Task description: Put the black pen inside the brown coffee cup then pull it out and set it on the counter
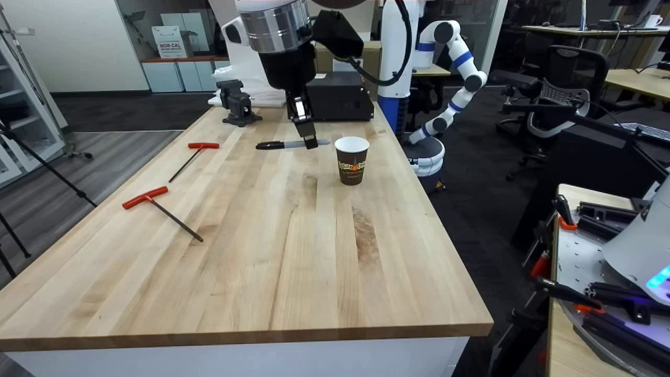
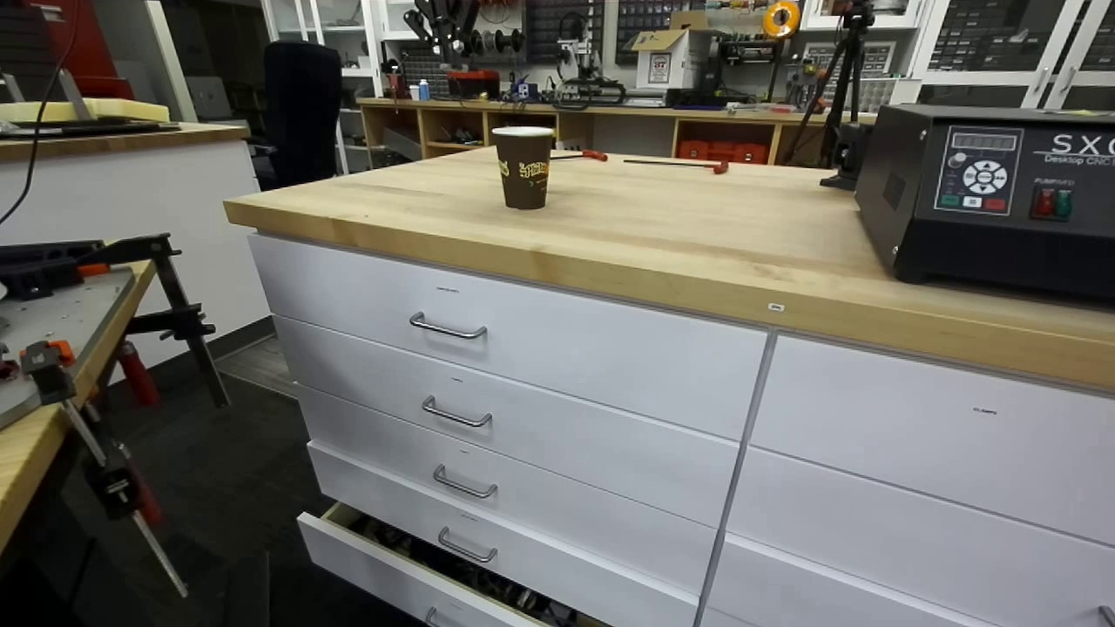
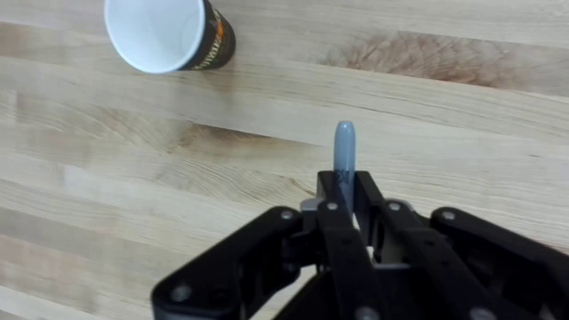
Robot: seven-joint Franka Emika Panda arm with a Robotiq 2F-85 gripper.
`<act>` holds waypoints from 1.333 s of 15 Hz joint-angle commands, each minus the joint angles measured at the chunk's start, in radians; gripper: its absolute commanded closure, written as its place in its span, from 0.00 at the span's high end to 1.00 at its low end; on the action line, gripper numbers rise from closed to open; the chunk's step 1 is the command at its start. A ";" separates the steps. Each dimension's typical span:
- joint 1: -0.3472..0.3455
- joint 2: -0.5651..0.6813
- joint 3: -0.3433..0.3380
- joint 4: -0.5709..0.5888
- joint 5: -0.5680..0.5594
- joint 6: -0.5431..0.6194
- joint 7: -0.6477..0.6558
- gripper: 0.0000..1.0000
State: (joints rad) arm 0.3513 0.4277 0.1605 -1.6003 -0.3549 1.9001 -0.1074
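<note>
My gripper (image 1: pixel 311 141) is shut on the black pen (image 1: pixel 292 144). The pen lies level across the fingers, with its black cap at the left and its grey end at the right in an exterior view. The wrist view shows its grey end (image 3: pixel 344 144) sticking out past the fingertips (image 3: pixel 344 180). The pen is held in the air above the counter (image 1: pixel 314 251). The brown coffee cup (image 1: pixel 352 163) stands upright on the counter, apart from pen and gripper. It also shows in an exterior view (image 2: pixel 525 170) and, with its open mouth, at the wrist view's upper left (image 3: pixel 215 44).
Two red-handled tools (image 1: pixel 146 197) (image 1: pixel 203 145) lie on the counter's left part. A black box (image 1: pixel 340 99) and a small dark vise (image 1: pixel 238 104) stand at the far end. The black box also shows at right in an exterior view (image 2: pixel 993 200).
</note>
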 commanded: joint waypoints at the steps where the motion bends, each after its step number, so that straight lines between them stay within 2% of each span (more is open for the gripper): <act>1: -0.001 -0.007 -0.047 0.034 -0.072 -0.096 0.118 0.06; 4: -0.026 -0.005 -0.076 0.054 -0.061 -0.175 0.184 0.06; 12: -0.158 0.005 -0.100 0.109 0.164 -0.341 0.273 0.06; 20: -0.173 0.042 -0.109 0.126 0.222 -0.487 0.345 0.06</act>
State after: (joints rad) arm 0.1780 0.4468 0.0527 -1.5130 -0.1578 1.4805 0.1989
